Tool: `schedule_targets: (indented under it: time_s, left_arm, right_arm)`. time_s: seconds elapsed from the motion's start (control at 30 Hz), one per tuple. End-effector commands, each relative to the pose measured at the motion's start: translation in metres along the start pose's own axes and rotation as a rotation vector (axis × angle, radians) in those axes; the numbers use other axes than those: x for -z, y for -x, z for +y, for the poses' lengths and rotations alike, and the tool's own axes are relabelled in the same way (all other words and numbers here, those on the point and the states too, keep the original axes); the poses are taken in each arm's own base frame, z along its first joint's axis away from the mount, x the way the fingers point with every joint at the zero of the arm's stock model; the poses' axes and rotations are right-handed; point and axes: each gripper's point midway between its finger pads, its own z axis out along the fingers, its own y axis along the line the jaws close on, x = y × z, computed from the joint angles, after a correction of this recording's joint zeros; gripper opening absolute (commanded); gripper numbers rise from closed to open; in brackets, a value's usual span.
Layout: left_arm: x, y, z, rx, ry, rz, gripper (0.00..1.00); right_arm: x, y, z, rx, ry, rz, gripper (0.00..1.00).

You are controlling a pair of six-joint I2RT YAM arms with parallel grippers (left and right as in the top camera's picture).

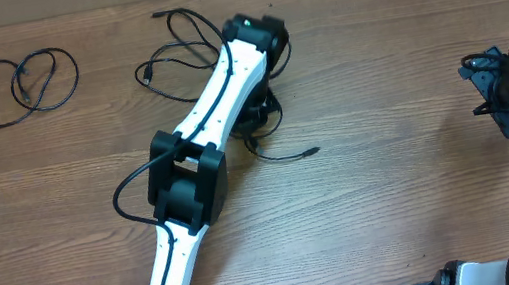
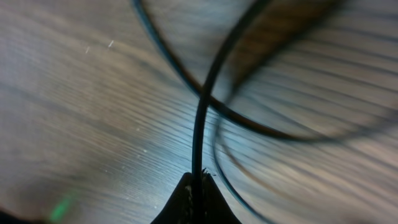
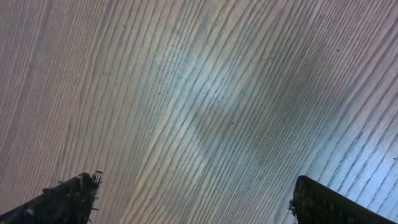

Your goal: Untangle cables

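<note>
Your left jaws are clamped shut on one strand (image 2: 199, 118) of the cables (image 1: 171, 59) bunched on the counter (image 1: 374, 64); right jaws gape wide, empty. Separation is under way; next, let go of that strand.

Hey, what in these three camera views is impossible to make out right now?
- Left wrist: thin black cables blurred by closeness; which cord the left hand pinches is unclear.
- Overhead: that grip, hidden beneath the white robot arm.
- Overhead: cable plug tips, too small for detail.

Loose cable (image 1: 21, 86) lies left of tangle (image 1: 151, 72).
</note>
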Motion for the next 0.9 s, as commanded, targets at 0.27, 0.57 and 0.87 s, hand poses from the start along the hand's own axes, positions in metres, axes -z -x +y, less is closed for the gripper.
schedule_targets:
  time_s: [0.27,0.57,0.87]
  left_arm:
    - [-0.047,0.001,-0.003,0.192,0.039,0.009,0.28]
    - [-0.047,0.001,-0.012,0.173,0.004,0.009,0.73]
    - [-0.038,0.001,-0.014,0.136,-0.048,0.042,0.62]
  right_arm:
    - [0.006,0.007,0.005,-0.007,0.018,-0.021,1.0]
    - [0.006,0.007,0.005,-0.007,0.018,-0.022,1.0]
    - [0.006,0.007,0.005,-0.007,0.018,-0.021,1.0]
